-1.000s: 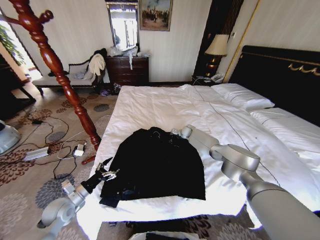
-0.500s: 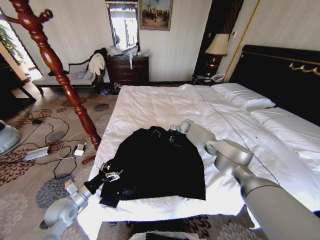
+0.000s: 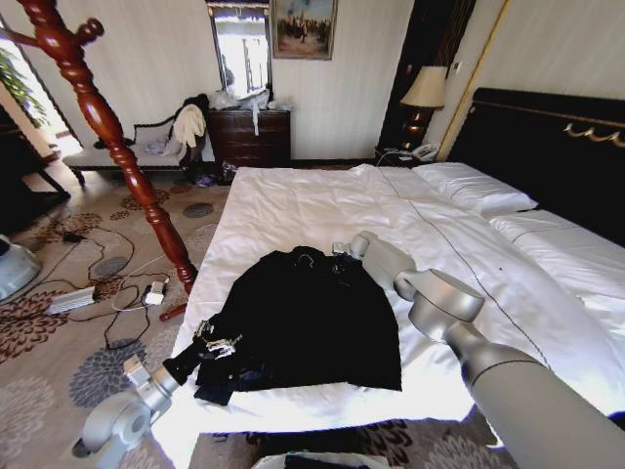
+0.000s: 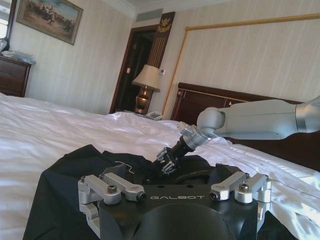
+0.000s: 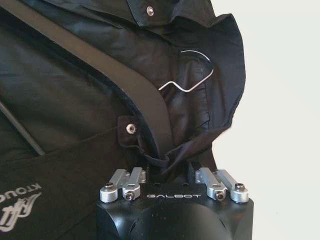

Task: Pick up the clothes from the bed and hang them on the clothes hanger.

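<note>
Two grippers are at the black jacket (image 3: 303, 318), which lies flat on the near part of the bed (image 3: 322, 205), close to the foot edge and toward my left side of the mattress. My right gripper (image 3: 339, 252) is at the collar end of the jacket, the arm reaching across the white sheet from my right. In the right wrist view its fingers (image 5: 176, 167) are still about half open and closing around a fold of black cloth at the collar (image 5: 165, 155), not yet pinching the jacket. A thin wire hook (image 5: 187, 72) of a hanger lies on the collar cloth just past that fold, and two metal snaps (image 5: 131, 129) show on the fabric nearby. My left gripper (image 3: 213, 339) is at the jacket's lower corner on my left, beside the bed edge. In the left wrist view its finger linkages (image 4: 111, 189) stand spread to both sides, but the fingertips are out of frame below, so I cannot tell whether they are on the cloth. A wooden coat stand (image 3: 107, 127) rises from the carpet on my left, well apart from the jacket. Cables (image 3: 107, 283) lie on the carpet beside its base.
</note>
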`<state>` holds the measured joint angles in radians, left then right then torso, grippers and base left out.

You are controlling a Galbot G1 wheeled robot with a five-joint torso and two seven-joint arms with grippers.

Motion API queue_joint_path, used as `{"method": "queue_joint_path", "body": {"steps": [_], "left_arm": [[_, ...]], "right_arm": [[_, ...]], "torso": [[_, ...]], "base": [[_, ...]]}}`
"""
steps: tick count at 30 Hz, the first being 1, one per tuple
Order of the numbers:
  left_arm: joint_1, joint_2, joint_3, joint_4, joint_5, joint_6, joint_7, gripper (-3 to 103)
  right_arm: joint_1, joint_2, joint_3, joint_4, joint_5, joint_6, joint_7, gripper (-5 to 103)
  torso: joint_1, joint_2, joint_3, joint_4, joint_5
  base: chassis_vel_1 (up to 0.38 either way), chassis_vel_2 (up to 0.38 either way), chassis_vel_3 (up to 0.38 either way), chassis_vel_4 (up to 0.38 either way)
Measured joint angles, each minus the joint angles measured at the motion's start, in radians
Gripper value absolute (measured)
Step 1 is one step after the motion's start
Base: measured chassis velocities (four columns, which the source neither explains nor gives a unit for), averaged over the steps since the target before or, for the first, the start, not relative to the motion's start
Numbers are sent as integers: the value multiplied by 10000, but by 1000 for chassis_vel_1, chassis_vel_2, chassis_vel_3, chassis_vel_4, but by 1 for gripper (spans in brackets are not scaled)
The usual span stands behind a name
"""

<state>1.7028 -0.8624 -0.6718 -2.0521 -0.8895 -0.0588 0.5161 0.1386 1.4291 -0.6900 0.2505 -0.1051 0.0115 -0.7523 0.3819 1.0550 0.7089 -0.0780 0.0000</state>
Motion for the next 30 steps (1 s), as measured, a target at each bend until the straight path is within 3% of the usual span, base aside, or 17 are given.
{"method": "queue_joint_path", "body": {"steps": [2,7,20,30], "left_arm": [[58,0,-50,-40,0,15,1,100],[237,-68,-104,-66,76,17,2,100],[152,-75,-35,-196,73,48,-157,100],[5,166,-69,-553,-92,186,-467,100]], "right_arm": [[1,72,77,-72,-115,-36,10,30],[-67,124,258,-74,-433,-77,99,22],[-11,-409,459,850,-602,405,531,22],[-57,-654,1163,985,-1157,515,2165,22]], "torso": [[0,0,0,0,0],[-2,1,-1,1,-1],[-1,1,0,0,0],[-1,1,-1,2,0]], "base": [[0,0,0,0],[0,0,0,0],[0,0,0,0],[0,0,0,0]]}}
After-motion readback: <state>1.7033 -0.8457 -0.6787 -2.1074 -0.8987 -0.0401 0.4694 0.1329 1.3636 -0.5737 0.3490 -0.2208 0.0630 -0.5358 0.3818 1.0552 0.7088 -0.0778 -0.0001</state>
